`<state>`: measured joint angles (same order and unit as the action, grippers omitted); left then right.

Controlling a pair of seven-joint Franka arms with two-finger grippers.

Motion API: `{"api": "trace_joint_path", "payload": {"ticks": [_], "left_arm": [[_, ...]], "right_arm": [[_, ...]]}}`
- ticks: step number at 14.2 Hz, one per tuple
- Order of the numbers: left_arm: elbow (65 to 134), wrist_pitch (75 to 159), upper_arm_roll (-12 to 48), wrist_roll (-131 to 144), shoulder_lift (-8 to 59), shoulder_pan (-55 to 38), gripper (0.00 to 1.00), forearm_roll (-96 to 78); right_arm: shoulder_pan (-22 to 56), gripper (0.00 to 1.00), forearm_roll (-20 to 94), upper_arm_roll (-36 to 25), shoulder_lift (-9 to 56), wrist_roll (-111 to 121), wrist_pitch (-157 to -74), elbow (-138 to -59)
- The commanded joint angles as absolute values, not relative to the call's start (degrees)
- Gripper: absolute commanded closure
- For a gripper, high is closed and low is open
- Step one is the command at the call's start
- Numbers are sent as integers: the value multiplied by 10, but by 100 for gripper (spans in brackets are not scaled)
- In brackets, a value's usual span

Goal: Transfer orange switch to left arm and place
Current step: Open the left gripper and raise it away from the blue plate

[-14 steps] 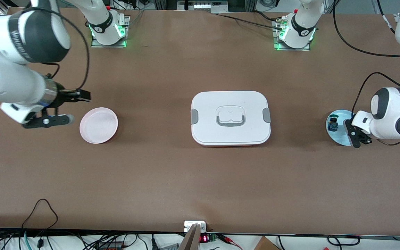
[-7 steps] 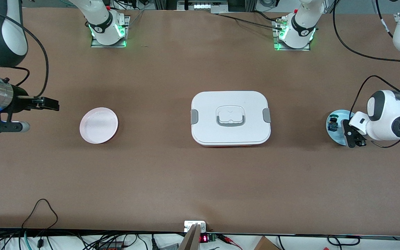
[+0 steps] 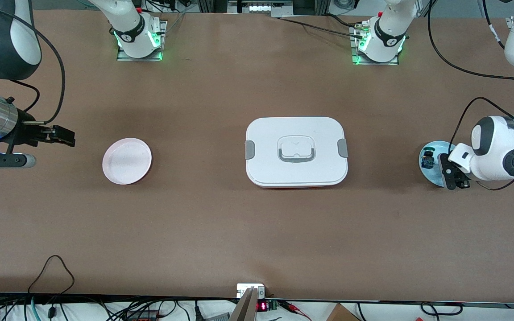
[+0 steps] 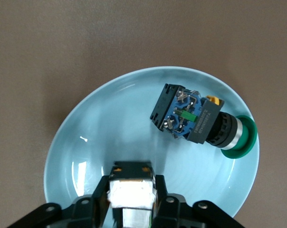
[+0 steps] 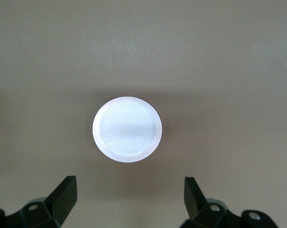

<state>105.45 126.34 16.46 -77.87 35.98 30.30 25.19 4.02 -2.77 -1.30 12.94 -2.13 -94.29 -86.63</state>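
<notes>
My left gripper point(image 3: 452, 176) is over the light blue plate point(image 3: 431, 176) at the left arm's end of the table. In the left wrist view the left gripper point(image 4: 132, 205) is partly open around a small block with a black, orange-marked end and a pale body, the orange switch point(image 4: 131, 172), over the blue plate point(image 4: 110, 123). The front view hides the switch. My right gripper point(image 3: 66, 135) hangs open and empty, up in the air beside the pink plate point(image 3: 126, 161); its fingers point(image 5: 65, 194) stand wide apart. The white lidded box point(image 3: 275, 129) sits mid-table between the plates.
A blue-and-black component with a green button point(image 4: 196, 118) lies on the blue plate, also seen in the front view point(image 3: 427, 159). The pink plate point(image 5: 127, 129) is bare. Cables run along the table edge nearest the front camera.
My right arm has drawn back from the pink plate toward its end of the table, then held about still. My left gripper has shifted slightly over the blue plate.
</notes>
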Motion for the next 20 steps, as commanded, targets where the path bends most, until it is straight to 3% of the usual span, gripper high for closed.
{"api": "trace_joint_path", "payload": {"ticks": [1,7,12,20], "left_arm": [[1049,1238,189,-786,352,317,0,253],[1034,1140,218,-769,302,314,0,203],[936,935,283,-528,294,310,0,168],[811,772,368,-189,290,308,0,82]], "right_arm": [[22,0,-28,-4,104,-17,-957,-899],[25,0,-26,-1,102,13,-955,-897],[4,0,6,-4,101,36,-953,-873],[8,0,-11,-3,91,23,-946,-890]]}}
